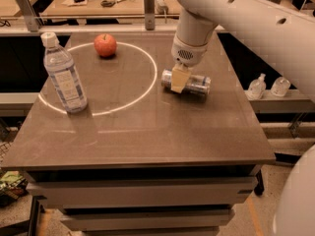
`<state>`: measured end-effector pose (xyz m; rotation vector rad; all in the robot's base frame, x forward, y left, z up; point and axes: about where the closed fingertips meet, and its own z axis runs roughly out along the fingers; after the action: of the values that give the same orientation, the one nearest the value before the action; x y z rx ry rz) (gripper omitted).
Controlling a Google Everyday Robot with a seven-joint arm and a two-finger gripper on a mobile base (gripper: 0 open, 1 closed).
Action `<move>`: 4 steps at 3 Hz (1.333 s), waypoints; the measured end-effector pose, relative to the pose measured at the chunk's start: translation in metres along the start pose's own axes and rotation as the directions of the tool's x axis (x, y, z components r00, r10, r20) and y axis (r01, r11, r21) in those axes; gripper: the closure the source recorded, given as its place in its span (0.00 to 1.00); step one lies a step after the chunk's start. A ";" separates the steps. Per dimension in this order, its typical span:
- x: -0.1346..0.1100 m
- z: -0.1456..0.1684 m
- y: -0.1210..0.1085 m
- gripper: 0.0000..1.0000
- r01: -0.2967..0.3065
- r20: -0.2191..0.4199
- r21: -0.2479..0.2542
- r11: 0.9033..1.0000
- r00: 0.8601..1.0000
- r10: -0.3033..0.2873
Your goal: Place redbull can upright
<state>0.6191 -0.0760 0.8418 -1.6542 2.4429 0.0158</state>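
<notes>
The redbull can [193, 84] lies on its side on the brown table [147, 132], right of the white circle and with its long axis running left to right. It is silver with blue patches. My gripper [178, 80] hangs from the white arm straight down onto the left part of the can and covers that part. The can rests on the table surface.
A clear water bottle [64, 75] with a white cap stands upright at the left on the white circle line [140, 95]. A red apple [105, 45] sits at the far side of the circle. Small bottles [268, 86] stand on a ledge off the table's right.
</notes>
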 end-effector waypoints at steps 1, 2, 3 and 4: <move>-0.013 -0.043 0.010 1.00 0.081 0.136 0.019 0.997 0.987 -0.083; -0.020 -0.084 0.014 1.00 0.177 0.384 0.021 0.984 0.907 -0.171; -0.013 -0.105 0.019 1.00 0.267 0.614 0.013 0.964 0.758 -0.218; 0.008 -0.131 0.037 1.00 0.318 0.806 0.007 0.948 0.560 -0.193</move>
<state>0.5627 -0.0845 0.9652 -1.5466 1.5125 0.7470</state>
